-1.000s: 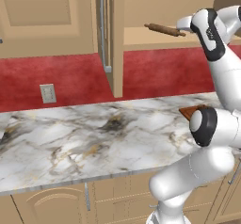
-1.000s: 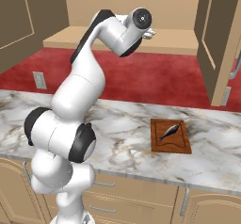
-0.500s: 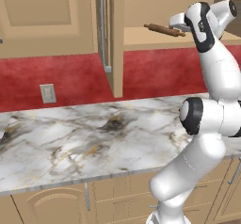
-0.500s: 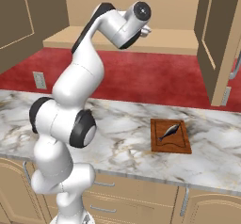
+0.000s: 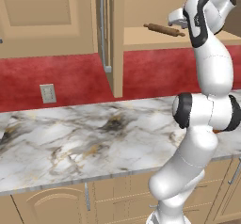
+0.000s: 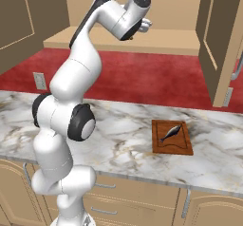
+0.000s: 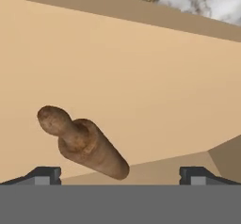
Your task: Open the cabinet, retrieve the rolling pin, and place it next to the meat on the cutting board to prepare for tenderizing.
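Hand view looks down into the cabinet [image 5: 117, 35], on its tan shelf floor, where the rolling pin [image 7: 84, 145] lies. One knobbed end of the pin points to the upper left of that picture and its thicker body runs down toward the lower middle, between the two dark fingertips [image 7: 44, 175] that stand far apart at the bottom edge. The gripper [image 7: 120, 176] is wide open and holds nothing; the pin is not touched by either finger as far as I can see.

From the left base view the cabinet doors stand open, one door with its long silver handle [image 5: 104, 25] turned edge-on toward the camera. The rolling pin [image 5: 164, 29] rests on the shelf, a little tilted, and the hand of the white arm is just above its right end, higher than the shelf.

From the right base view the arm reaches up and bends over the same shelf, and the other open door [image 6: 223, 40] hangs at the right. Below, on the marble counter [image 6: 118, 135], lies the cutting board [image 6: 172, 137] with the meat [image 6: 171, 132] on it, a small greyish piece near the middle of the board. The board is well apart from the arm's base, to its right
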